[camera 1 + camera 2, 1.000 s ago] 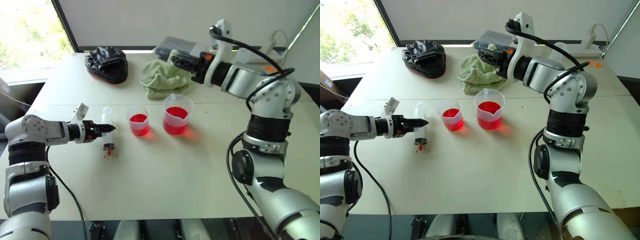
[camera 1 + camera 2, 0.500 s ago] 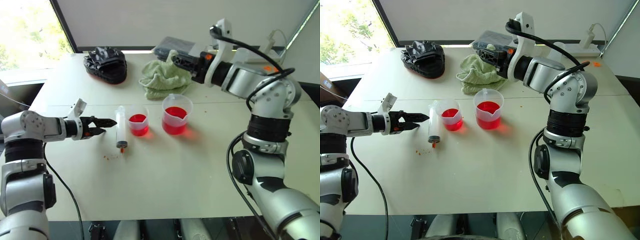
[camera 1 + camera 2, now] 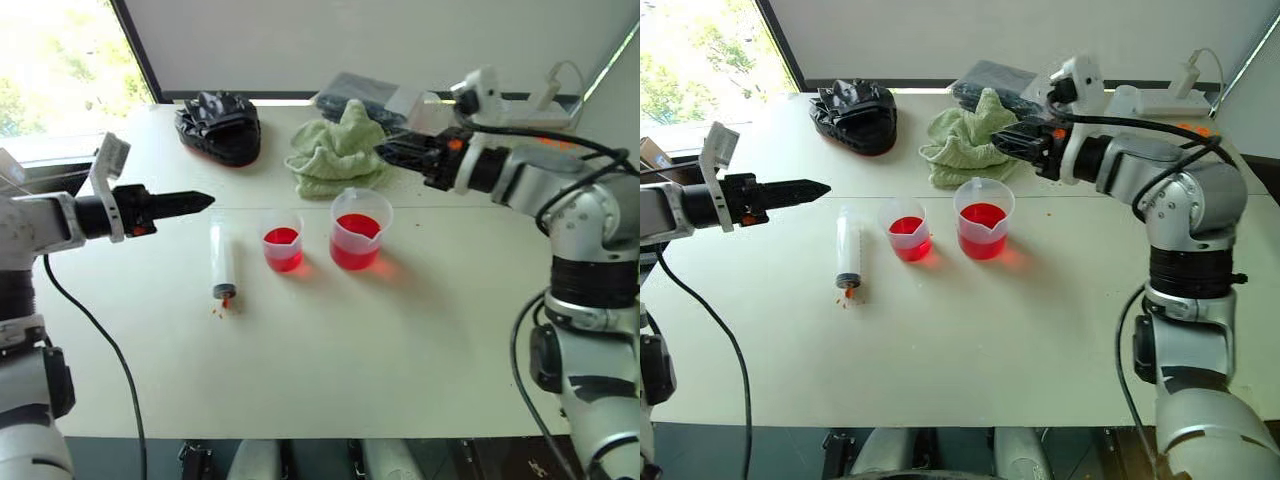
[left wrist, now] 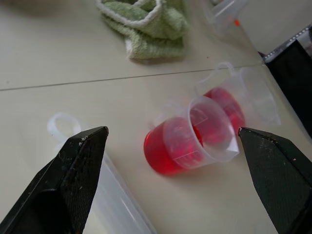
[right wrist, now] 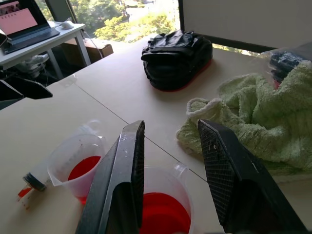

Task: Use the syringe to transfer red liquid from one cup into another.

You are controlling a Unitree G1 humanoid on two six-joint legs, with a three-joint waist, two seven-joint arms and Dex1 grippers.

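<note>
The syringe (image 3: 221,262) lies flat on the table, its red-stained tip (image 3: 224,293) toward the front edge, and nothing holds it. Just right of it stands the smaller cup (image 3: 282,247), then the larger cup (image 3: 358,228); both hold red liquid (image 3: 360,226). My left gripper (image 3: 200,201) hovers above the table to the left of the syringe, open and empty; the left wrist view shows its fingers (image 4: 80,165) spread wide. Behind the larger cup, over the towel's edge, my right gripper (image 3: 1000,143) hangs open with a narrow, empty gap.
A crumpled green towel (image 3: 335,150) lies behind the cups, with a black bag (image 3: 218,125) to its left. A dark packet (image 3: 350,92) and a white power strip (image 3: 530,100) sit at the back. Small red drops (image 3: 218,310) mark the table by the syringe tip.
My left gripper was shut beside the syringe; it has opened and risen off the table. The syringe stays on the table. My right gripper has rolled and moved right.
</note>
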